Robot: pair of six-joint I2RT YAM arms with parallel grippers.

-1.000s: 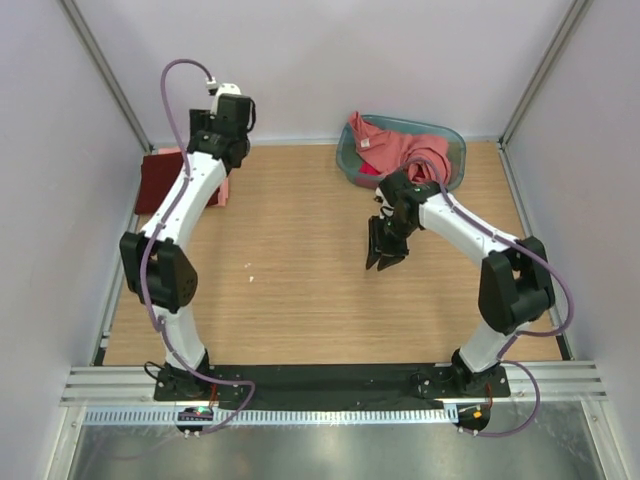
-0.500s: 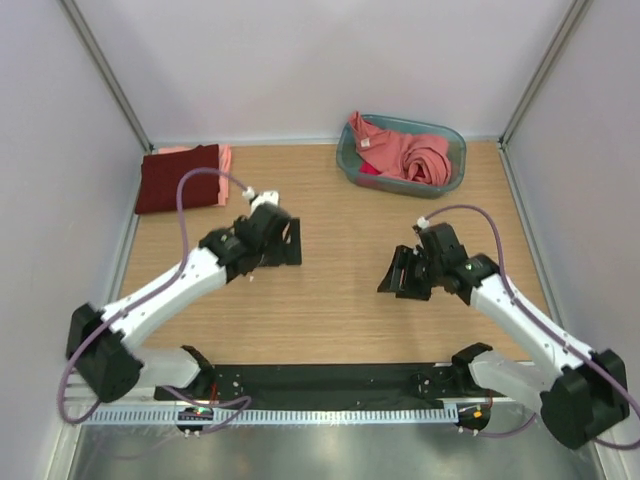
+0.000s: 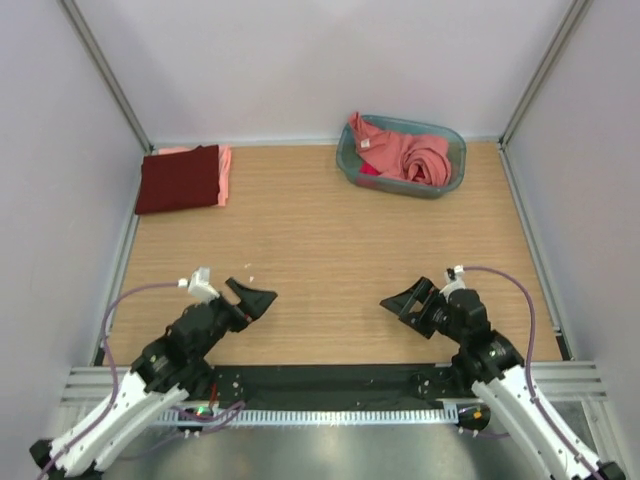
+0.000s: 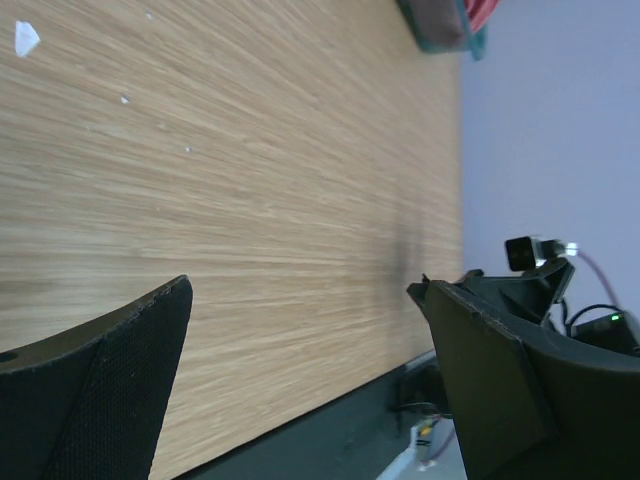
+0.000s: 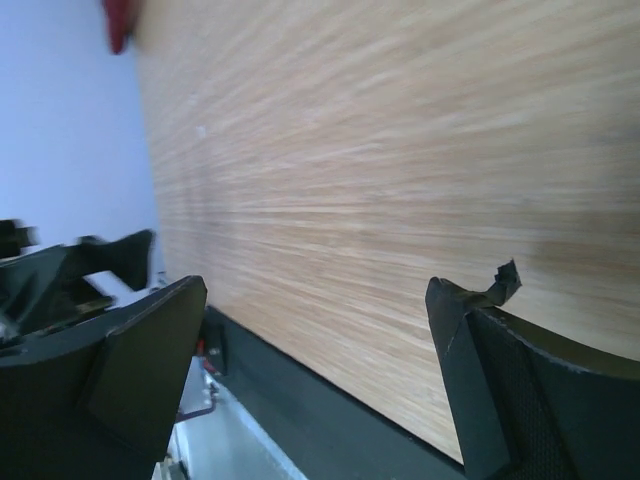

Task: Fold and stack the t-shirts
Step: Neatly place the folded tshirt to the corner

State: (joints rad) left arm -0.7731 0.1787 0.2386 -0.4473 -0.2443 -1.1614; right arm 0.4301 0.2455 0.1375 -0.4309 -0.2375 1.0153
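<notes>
A folded dark maroon t-shirt (image 3: pixel 178 178) lies at the far left on a pink t-shirt (image 3: pixel 225 176), of which only an edge shows. Crumpled pink t-shirts (image 3: pixel 410 155) fill the teal basket (image 3: pixel 457 150) at the far right. My left gripper (image 3: pixel 252 298) hangs low near the front edge, open and empty, pointing right. My right gripper (image 3: pixel 405 300) mirrors it, open and empty, pointing left. In the left wrist view the left gripper (image 4: pixel 300 290) frames only bare wood. The right gripper (image 5: pixel 318 290) does the same in its own view, with a sliver of the maroon t-shirt (image 5: pixel 118 25) far off.
A small white scrap (image 3: pixel 250 266) lies on the wooden table (image 3: pixel 320 230) just beyond the left gripper. A black base plate (image 3: pixel 330 380) runs along the near edge. Pale walls with metal posts close in both sides and the back.
Both arms have pulled back from the far half of the table to the near edge and folded low. The right jaws have opened wider. The stack and basket are unchanged.
</notes>
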